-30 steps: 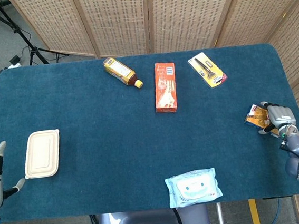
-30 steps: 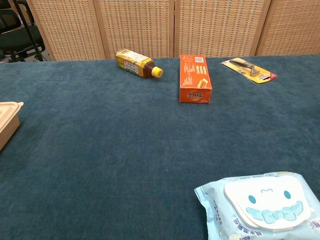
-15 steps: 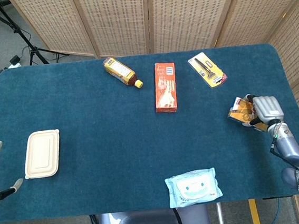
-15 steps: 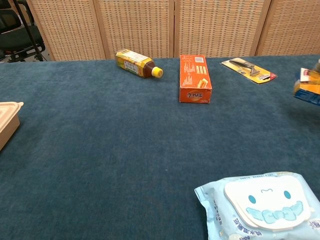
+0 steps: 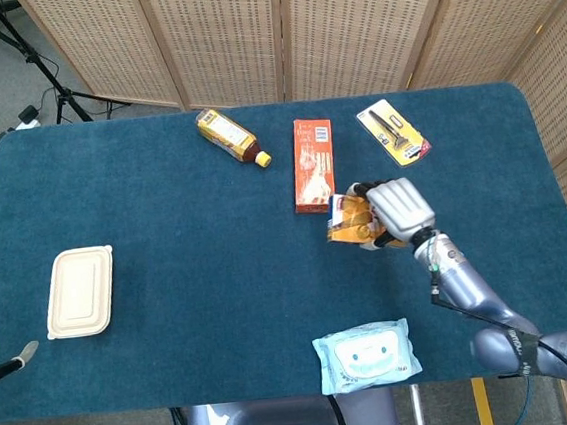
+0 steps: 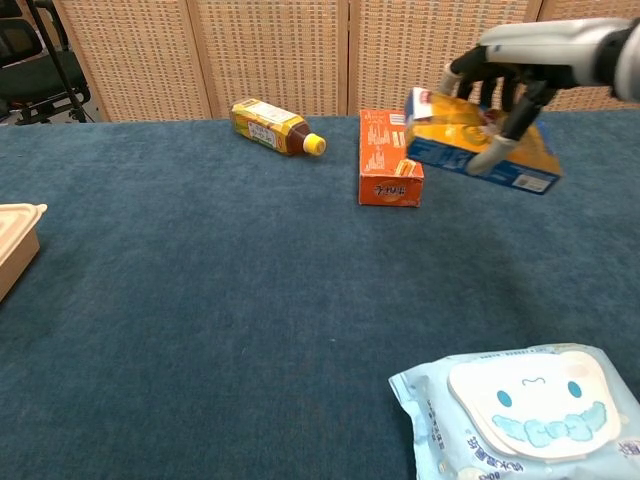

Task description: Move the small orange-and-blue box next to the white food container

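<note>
The table (image 5: 165, 234) wears matt, napped blue cloth. The wipes pack (image 6: 525, 410) is glossy plastic film; the screen (image 6: 280, 50) behind the table is woven cane.

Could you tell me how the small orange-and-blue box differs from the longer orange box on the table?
The small orange-and-blue box is held off the table by the right robot hand; the long orange box lies flat on the cloth. The small box is tilted and has a blue band; the long box is orange with white print. Both are mainly orange cardboard cartons.
</note>
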Controlling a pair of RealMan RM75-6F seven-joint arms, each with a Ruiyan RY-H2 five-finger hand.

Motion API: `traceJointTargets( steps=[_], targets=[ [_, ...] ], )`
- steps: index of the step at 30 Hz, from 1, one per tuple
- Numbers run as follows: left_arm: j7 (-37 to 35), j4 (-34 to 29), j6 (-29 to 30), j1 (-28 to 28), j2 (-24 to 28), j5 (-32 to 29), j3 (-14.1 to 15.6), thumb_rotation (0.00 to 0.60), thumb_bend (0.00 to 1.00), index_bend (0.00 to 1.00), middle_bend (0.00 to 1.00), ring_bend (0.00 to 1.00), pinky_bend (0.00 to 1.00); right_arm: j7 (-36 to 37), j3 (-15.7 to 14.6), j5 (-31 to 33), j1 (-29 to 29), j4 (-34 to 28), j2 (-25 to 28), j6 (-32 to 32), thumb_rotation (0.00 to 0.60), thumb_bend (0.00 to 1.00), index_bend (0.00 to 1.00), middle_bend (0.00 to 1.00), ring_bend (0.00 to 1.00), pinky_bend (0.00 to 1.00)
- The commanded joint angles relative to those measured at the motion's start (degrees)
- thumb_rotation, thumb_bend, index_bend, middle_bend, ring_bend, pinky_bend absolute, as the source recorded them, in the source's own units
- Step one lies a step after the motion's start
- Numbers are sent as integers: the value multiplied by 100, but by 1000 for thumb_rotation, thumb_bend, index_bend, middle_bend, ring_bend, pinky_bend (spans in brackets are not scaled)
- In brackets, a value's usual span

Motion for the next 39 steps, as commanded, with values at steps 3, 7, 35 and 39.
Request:
traceJointTargets(
  steps=[3, 7, 35, 39],
  targets=[
    [-317, 36, -147, -22, 178, -75, -10, 600, 0, 0, 0, 0, 0, -1391, 133, 1666, 961, -436, -1387, 860, 600, 16, 174, 232, 245, 366],
    [-495, 61, -213, -31, 264, -103, -5, 600, 0, 0, 0, 0, 0, -1246, 293, 1944, 1075, -708, -1499, 871, 600, 0, 0, 0, 0, 3],
    [-314, 525, -630, -671, -454, 322, -179, 600, 0, 0, 0, 0, 0, 2945, -939, -3676, -1692, 635, 1552, 2587, 600, 0, 0, 0, 0, 0],
    [-274, 539, -1142, -1091, -700, 445, -224, 600, 0, 0, 0, 0, 0, 3757, -1091, -3374, -2118, 1677, 1373, 2681, 600, 0, 0, 0, 0, 0]
  ],
)
